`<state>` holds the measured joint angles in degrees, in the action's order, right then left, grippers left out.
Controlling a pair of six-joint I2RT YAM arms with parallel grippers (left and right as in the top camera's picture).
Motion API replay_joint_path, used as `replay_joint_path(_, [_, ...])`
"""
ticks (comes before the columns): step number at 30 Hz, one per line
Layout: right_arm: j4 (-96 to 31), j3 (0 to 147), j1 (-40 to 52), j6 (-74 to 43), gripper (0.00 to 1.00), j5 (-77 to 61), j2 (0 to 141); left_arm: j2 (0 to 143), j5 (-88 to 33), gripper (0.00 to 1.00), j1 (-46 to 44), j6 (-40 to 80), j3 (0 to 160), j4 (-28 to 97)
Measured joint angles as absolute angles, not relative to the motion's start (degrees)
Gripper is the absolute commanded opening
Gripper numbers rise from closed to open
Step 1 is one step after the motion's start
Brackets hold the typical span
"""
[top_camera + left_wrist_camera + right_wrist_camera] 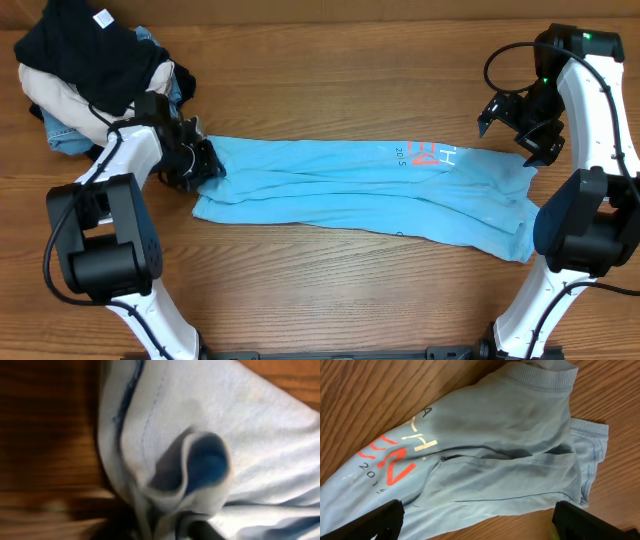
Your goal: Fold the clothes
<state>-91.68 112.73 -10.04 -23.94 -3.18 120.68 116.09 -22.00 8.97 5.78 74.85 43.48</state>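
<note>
Surface: wooden table (330, 60) with brown grain, seen from above with both arm bases at its near edge
T-shirt (350, 190): light sky-blue, folded lengthwise into a long narrow band that lies flat across the middle of the table, running from left of centre to near the right edge
Print (425, 155): red lettering and small white characters face up on the band's far side, toward its right end
Neck: the ribbed collar (540, 372) shows in the right wrist view, at the right end of the band
Left gripper (195, 160): down at the left end of the T-shirt, fingers closing on a raised loop of blue cloth that fills the left wrist view
Right gripper (508, 130): above the T-shirt's right end, near the right edge of the table, fingers spread wide and holding nothing; cloth shows between them in the right wrist view
Pile: a black garment (85, 55) with a white tag (103, 18) lies on cream cloth (60, 110) and denim-blue cloth (55, 135) in the far left corner, just beyond the left gripper
</note>
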Motion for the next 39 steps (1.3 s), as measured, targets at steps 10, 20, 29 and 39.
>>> replay_joint_path(10, [-91.2, 112.7, -10.0, -23.9, 1.00, -3.2, 120.7, 116.8, -17.7, 0.04, 8.7, 8.2, 77.3, 52.1])
replay_joint_path(20, [-89.8, 112.7, -10.0, -23.9, 1.00, -3.2, 120.7, 116.5, 4.5, 0.04, 8.4, 19.2, 94.4, 71.9])
replay_joint_path(29, [-88.8, 112.7, -10.0, -24.0, 1.00, -3.2, 120.7, 113.5, 8.5, 0.04, 4.1, 19.9, 100.3, 75.4])
replay_joint_path(39, [-90.0, 112.7, -10.0, -22.9, 1.00, -3.2, 120.7, 113.5, 12.7, 0.35, -17.1, 21.8, 100.4, 74.8])
